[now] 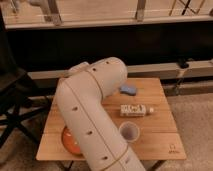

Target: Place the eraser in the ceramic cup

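The eraser (129, 90), a small blue block, lies on the wooden table (160, 142) towards its far side. The ceramic cup (129, 131), small, round and pale, stands upright near the front edge, a good way in front of the eraser. My arm (92, 115), in thick cream links, rises from the bottom of the view and bends over the table's left half. My gripper is not in view; it does not show past the arm's links. Nothing is in the cup that I can see.
A white bottle (136, 110) lies on its side between the eraser and the cup. An orange dish (69, 142) sits at the front left, partly hidden by my arm. A black chair (15, 105) stands left of the table. A dark wall and railing run behind.
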